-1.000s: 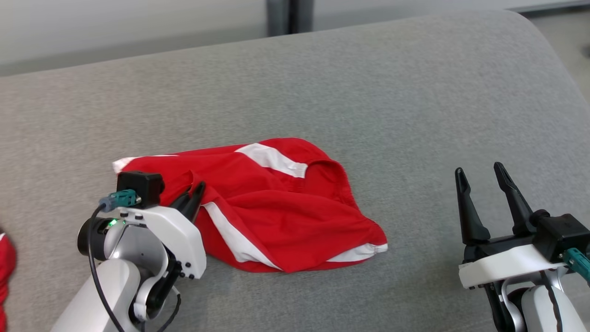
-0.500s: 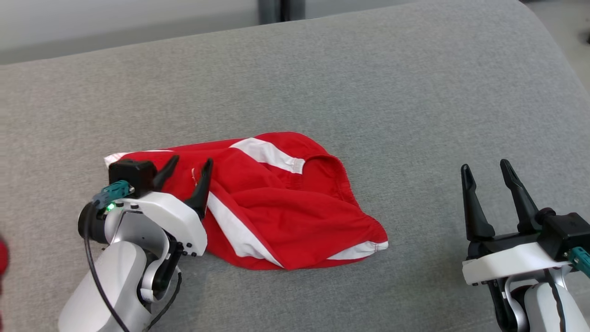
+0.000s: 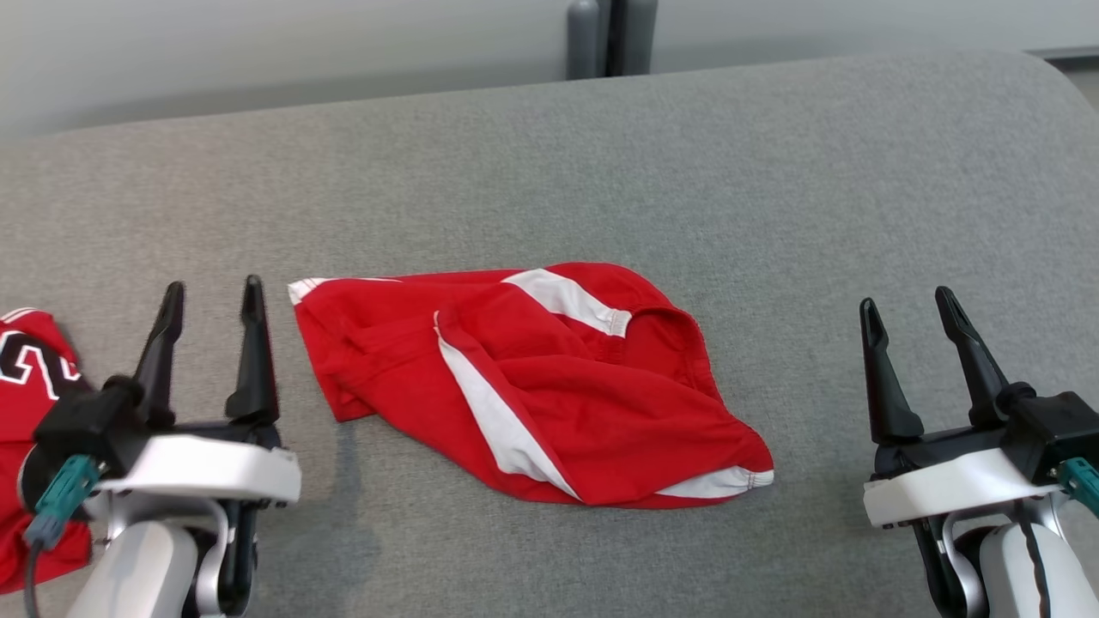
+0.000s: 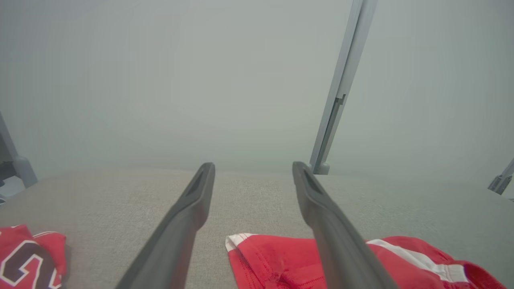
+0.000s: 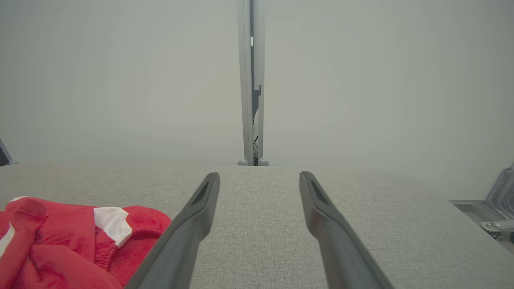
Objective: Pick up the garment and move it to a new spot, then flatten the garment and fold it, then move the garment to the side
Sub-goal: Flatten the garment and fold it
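Note:
The garment [image 3: 549, 386] is a pair of red shorts with white stripes, lying crumpled in the middle of the grey surface [image 3: 601, 154]. It also appears low in the left wrist view as the garment [image 4: 273, 261] and at the lower left of the right wrist view as the garment [image 5: 64, 241]. My left gripper [image 3: 213, 300] stands open just left of the garment's left corner, apart from it, with nothing between its fingers. My right gripper [image 3: 908, 307] is open and empty well to the right of the cloth.
A second red garment with dark lettering [image 3: 30, 403] lies at the far left edge, beside my left arm; it is at the lower left in the left wrist view too [image 4: 28, 261]. A grey post [image 3: 610, 39] stands behind the surface's far edge.
My left gripper opened, let go of the garment's left part and drew back to the left. The head camera has shifted, bringing the second red garment into sight. The right gripper stayed put.

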You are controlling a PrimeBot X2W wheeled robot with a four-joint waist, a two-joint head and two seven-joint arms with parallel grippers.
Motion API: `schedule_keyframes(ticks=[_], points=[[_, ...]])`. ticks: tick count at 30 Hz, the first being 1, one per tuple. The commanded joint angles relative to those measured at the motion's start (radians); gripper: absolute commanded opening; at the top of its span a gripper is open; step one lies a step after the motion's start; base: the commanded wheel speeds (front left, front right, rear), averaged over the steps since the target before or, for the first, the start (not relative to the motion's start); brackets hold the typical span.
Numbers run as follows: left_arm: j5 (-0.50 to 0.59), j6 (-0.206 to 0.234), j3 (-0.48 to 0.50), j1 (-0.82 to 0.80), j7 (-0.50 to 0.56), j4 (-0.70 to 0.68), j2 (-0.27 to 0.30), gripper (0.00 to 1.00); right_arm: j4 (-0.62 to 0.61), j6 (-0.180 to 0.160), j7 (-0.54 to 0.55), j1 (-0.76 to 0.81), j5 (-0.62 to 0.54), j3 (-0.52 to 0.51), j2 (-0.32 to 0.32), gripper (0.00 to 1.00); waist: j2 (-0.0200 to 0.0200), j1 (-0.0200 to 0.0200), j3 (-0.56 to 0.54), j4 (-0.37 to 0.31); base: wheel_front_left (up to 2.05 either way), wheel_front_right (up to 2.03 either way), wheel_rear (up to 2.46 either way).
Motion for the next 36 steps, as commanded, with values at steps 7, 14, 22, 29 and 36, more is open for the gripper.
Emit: schedule_keyframes(ticks=[7, 14, 22, 29, 36], points=[[0.026, -0.006, 0.020, 0.110, -0.025, -0.062, 0.033, 1.00, -0.013, 0.000, 0.025, 0.041, -0.018, 0.017, -0.005, 1.00, 0.0000, 0.0000, -0.056, 0.035, 0.00, 0.00, 0.00], [0.033, -0.014, -0.004, 0.165, -0.019, -0.062, 0.045, 1.00, -0.029, 0.000, 0.048, 0.084, -0.016, 0.025, -0.005, 1.00, 0.0000, 0.0000, -0.099, 0.034, 0.00, 0.00, 0.00], [0.029, -0.003, -0.023, 0.174, 0.007, -0.062, 0.043, 1.00, -0.056, 0.000, 0.064, 0.106, -0.008, 0.013, -0.004, 1.00, 0.0000, 0.0000, -0.111, 0.033, 0.00, 0.00, 0.00], [0.025, -0.002, -0.033, 0.167, 0.027, -0.073, 0.047, 1.00, -0.060, 0.000, 0.063, 0.103, 0.008, 0.011, -0.004, 1.00, 0.0000, 0.0000, -0.102, 0.030, 0.00, 0.00, 0.00], [0.018, -0.040, -0.086, 0.106, 0.115, -0.079, 0.050, 1.00, -0.062, 0.000, 0.056, 0.087, 0.015, 0.017, -0.004, 1.00, 0.0000, 0.0000, -0.074, 0.024, 0.00, 0.00, 0.00]])
